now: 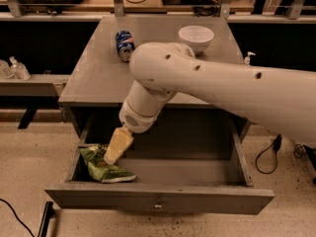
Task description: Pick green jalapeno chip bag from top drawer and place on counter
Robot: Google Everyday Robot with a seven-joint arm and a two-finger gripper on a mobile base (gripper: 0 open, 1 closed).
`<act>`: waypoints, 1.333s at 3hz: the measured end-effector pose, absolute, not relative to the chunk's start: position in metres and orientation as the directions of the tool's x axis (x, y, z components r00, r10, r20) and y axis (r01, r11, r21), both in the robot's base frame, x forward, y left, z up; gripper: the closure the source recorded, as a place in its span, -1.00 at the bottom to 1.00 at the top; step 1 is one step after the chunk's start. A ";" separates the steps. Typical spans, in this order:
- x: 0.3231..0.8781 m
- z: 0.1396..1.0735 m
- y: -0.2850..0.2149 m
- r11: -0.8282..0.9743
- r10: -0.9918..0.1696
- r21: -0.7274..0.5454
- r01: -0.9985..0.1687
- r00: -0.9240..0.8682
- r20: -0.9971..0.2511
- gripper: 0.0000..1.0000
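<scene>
The green jalapeno chip bag (102, 164) lies flat in the left end of the open top drawer (158, 197). My gripper (114, 149) hangs from the white arm, reaching down into the drawer with its pale tip just over the bag's upper right part. I cannot see whether it touches the bag. The grey counter (98, 75) spreads behind the drawer.
A blue soda can (124, 44) lies on its side at the counter's back left. A white bowl (196, 36) stands at the back right. The white arm (222, 93) crosses over the counter's right part. Cables lie on the floor to the right.
</scene>
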State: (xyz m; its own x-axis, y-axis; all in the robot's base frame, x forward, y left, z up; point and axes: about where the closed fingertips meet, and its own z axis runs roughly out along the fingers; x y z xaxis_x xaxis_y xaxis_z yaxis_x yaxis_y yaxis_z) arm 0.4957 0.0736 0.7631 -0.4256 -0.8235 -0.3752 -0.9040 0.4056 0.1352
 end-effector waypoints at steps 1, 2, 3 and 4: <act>0.503 0.741 0.099 0.495 -0.788 0.152 -0.856 -0.516 -0.336 -0.25; 0.502 0.721 0.116 0.568 -0.741 0.192 -0.800 -0.599 -0.305 -0.12; 0.502 0.712 0.127 0.606 -0.709 0.214 -0.766 -0.642 -0.293 -0.20; 0.500 0.705 0.131 0.630 -0.689 0.226 -0.743 -0.669 -0.279 -0.22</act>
State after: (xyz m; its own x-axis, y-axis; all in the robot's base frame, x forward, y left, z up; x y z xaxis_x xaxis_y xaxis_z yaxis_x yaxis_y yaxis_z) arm 0.5001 0.1310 0.7052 -0.6686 -0.6892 -0.2793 -0.7434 0.6295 0.2261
